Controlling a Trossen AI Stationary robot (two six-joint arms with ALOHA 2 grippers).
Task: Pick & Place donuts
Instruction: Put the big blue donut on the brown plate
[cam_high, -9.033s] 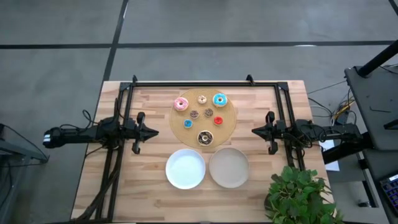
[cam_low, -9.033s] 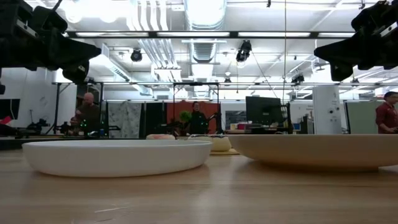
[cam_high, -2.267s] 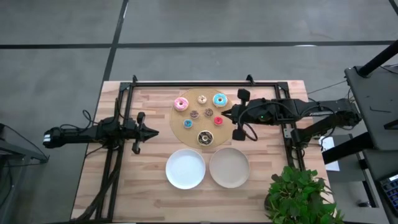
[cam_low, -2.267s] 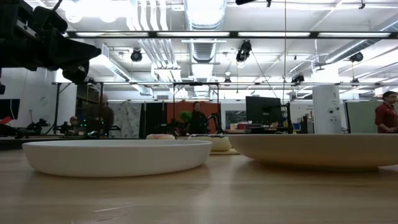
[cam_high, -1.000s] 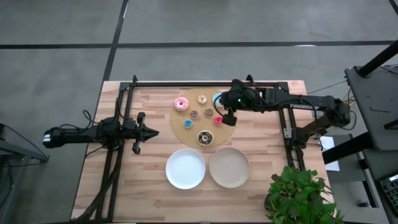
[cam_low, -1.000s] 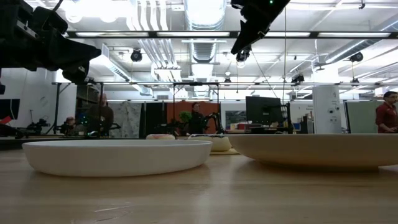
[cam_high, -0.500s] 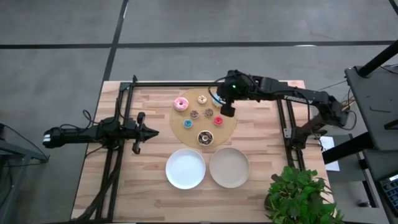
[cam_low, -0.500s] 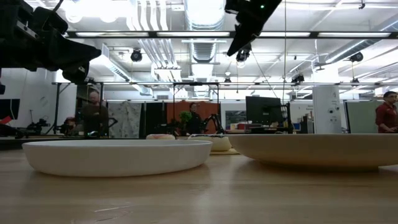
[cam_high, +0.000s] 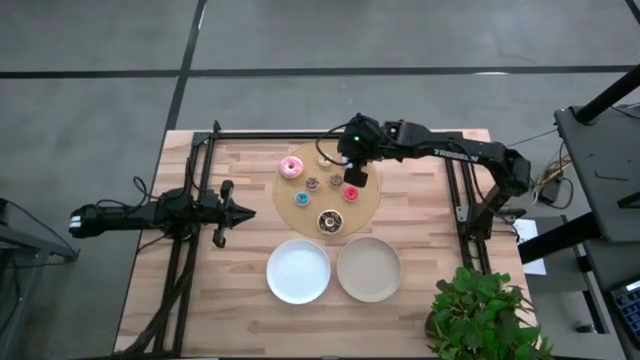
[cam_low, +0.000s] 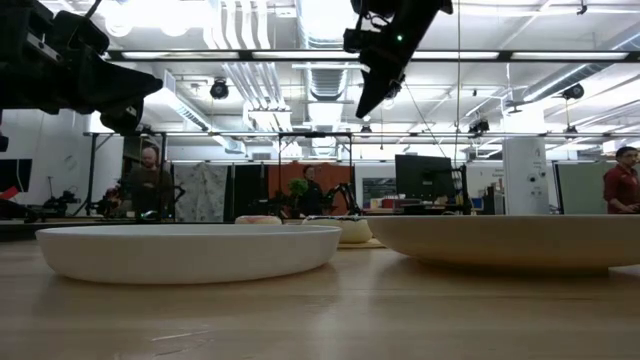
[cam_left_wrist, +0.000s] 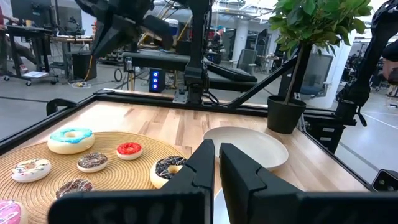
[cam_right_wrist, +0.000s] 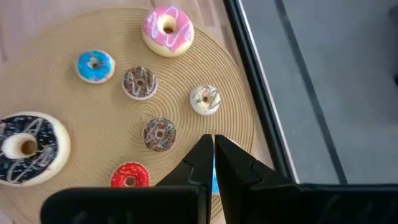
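Note:
Several toy donuts lie flat on the round woven board. They include the pink one, the dark chocolate one, the small red one, a small blue one and brown ones. The light blue donut is hidden under my right arm in the high view. My right gripper hangs shut above the board's right part, slanting down and touching nothing. At the table's left, my left gripper waits shut and level.
A white plate and a tan plate sit side by side near the front edge, just in front of the board. A potted plant stands at the front right corner. A black frame runs along the far edge and both sides.
My right gripper has swung toward the table's left and far edge over the right part of the board. It has risen a little and tipped further downward, and it has stayed shut. The donuts have not moved.

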